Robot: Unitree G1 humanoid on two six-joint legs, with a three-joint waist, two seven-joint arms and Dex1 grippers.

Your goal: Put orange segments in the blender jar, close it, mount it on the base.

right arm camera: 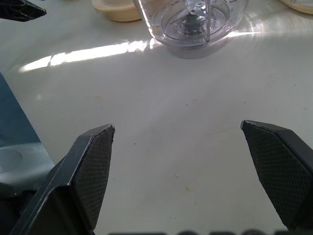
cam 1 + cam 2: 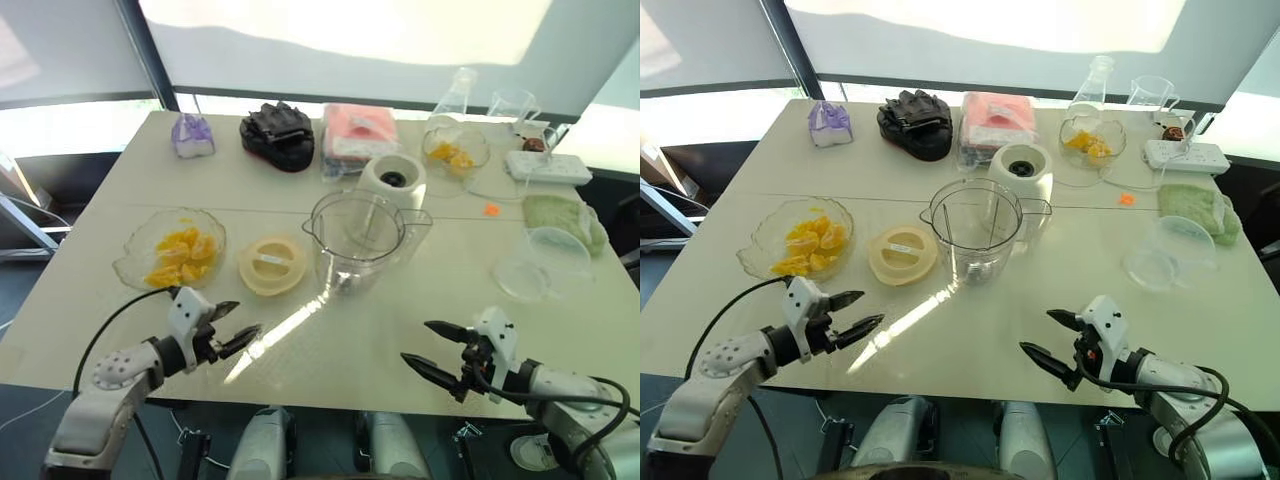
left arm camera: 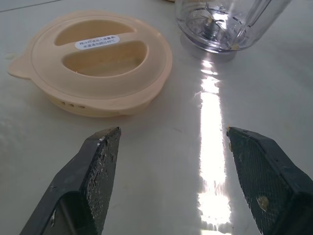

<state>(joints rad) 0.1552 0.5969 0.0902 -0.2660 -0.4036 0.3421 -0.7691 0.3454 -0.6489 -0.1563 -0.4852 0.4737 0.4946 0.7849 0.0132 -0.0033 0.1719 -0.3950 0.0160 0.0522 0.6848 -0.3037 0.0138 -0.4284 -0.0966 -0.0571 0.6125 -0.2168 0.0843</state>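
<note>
The left gripper (image 2: 248, 316) is in the lower left of the left eye view, over the near part of the table (image 2: 330, 350). Its two black fingers (image 3: 100, 166) stand wide apart and hold nothing; between them there is bare table top with a bright strip of light. They point toward the cream lid (image 2: 271, 265), which lies flat on the table a little above the gripper in the frame, apart from it.

The right gripper (image 2: 415, 341) is in the lower right of the frame, also with its fingers (image 1: 93, 161) spread wide and nothing between them except the table surface.

The blender jar (image 2: 358, 240) stands upright in the middle of the frame, open at the top, just right of the lid but not touching it. The orange segments (image 2: 180, 255) are in a glass dish (image 2: 135, 262) at the left, beside the lid. The white base (image 2: 391, 182) stands directly above the jar in the frame, close behind it
</note>
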